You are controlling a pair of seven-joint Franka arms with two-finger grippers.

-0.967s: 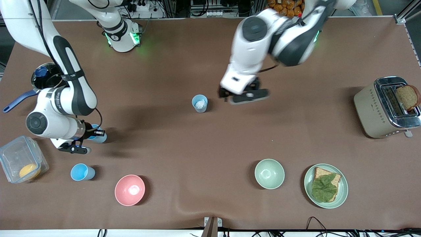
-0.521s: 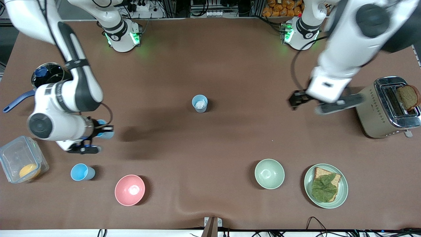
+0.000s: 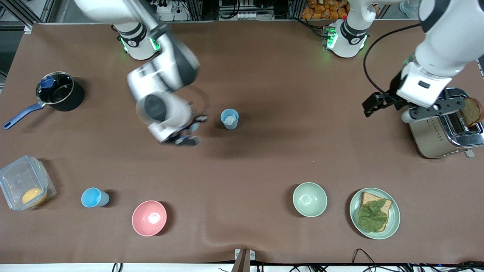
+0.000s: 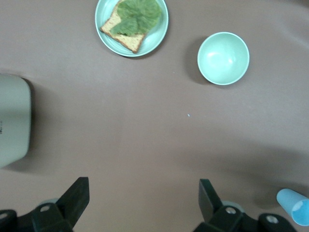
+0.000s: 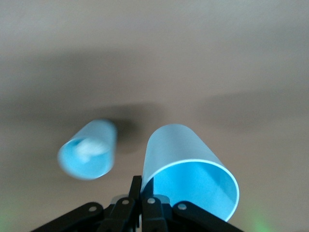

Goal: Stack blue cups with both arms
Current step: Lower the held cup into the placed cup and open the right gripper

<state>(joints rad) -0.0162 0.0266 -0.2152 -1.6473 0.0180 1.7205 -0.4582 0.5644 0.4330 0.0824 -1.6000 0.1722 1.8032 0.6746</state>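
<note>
My right gripper [image 3: 189, 134] is shut on the rim of a sky blue cup [image 5: 188, 164] and holds it in the air over the middle of the table, beside the grey-blue cup [image 3: 229, 118]. That cup stands upright with something white inside; it also shows in the right wrist view [image 5: 89, 149] and the left wrist view [image 4: 294, 212]. Another sky blue cup [image 3: 94, 197] sits near the front edge toward the right arm's end. My left gripper [image 3: 404, 111] hangs open and empty over the table beside the toaster; its fingers [image 4: 72, 198] stand wide apart.
A toaster [image 3: 442, 128] holding bread stands at the left arm's end. A pale green bowl [image 3: 309, 199], a plate [image 3: 393, 223] with bread and lettuce and a pink bowl [image 3: 149, 218] lie near the front. A black pot [image 3: 56, 92] and a clear box [image 3: 24, 187] are at the right arm's end.
My right gripper has lifted the sky blue cup from beside the clear box and swung it next to the grey-blue cup. My left gripper has moved from mid table to the toaster.
</note>
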